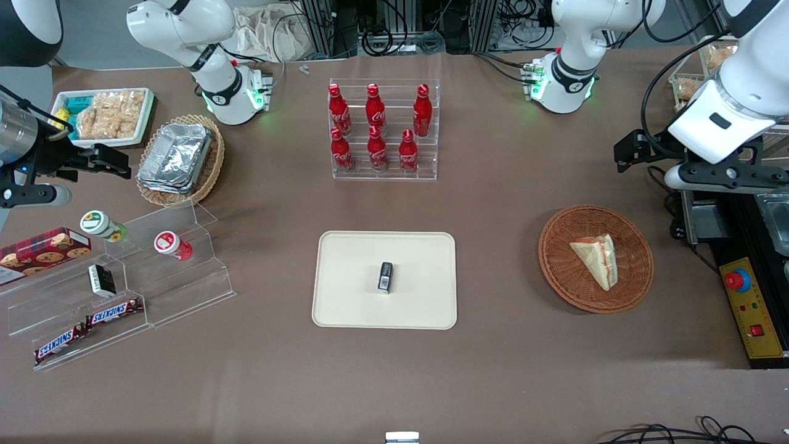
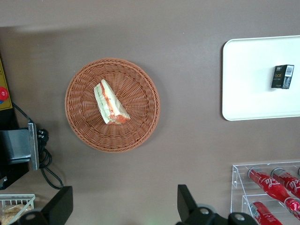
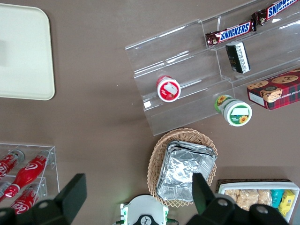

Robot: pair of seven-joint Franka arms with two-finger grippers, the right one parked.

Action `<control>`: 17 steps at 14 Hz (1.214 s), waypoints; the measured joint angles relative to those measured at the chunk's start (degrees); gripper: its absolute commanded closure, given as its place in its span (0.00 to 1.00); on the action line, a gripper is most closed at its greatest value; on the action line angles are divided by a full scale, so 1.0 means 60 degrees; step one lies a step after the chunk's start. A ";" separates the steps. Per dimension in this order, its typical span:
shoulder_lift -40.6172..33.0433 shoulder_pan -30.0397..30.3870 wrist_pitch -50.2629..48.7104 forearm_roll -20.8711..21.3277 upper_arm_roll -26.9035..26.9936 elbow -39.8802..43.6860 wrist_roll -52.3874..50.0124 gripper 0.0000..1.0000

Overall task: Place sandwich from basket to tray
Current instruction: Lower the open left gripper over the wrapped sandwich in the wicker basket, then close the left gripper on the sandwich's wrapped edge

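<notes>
The sandwich (image 1: 596, 259), a pale bread wedge with red and green filling, lies in the round reddish-brown basket (image 1: 635, 265). From the left wrist view I look down on the sandwich (image 2: 110, 103) and the basket (image 2: 140, 93) from well above. The cream tray (image 1: 351, 296) lies flat at the table's middle, beside the basket toward the parked arm's end; the wrist view catches part of this tray (image 2: 253, 84). My left gripper (image 1: 632, 151) hangs high above the table, farther from the front camera than the basket. The gripper (image 2: 123, 193) is open and holds nothing.
A small black box (image 1: 385, 276) rests on the tray. A clear rack of red bottles (image 1: 383, 129) stands farther from the front camera than the tray. A control box with a red button (image 1: 749, 302) sits at the working arm's end. Snack shelves (image 1: 123, 290) lie toward the parked arm's end.
</notes>
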 measured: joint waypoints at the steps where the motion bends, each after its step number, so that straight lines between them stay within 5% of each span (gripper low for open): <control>1: 0.0002 0.0000 -0.0026 0.0004 0.0002 0.0009 0.0000 0.00; 8: 0.0669 0.0077 0.0190 0.0295 0.0087 -0.0770 -0.2809 0.00; 14: 0.1437 0.0393 0.5320 0.0310 0.0212 -0.4695 -0.4657 0.00; 17: 0.2014 0.0483 0.6526 0.0577 0.0396 -0.5308 -0.4862 0.00</control>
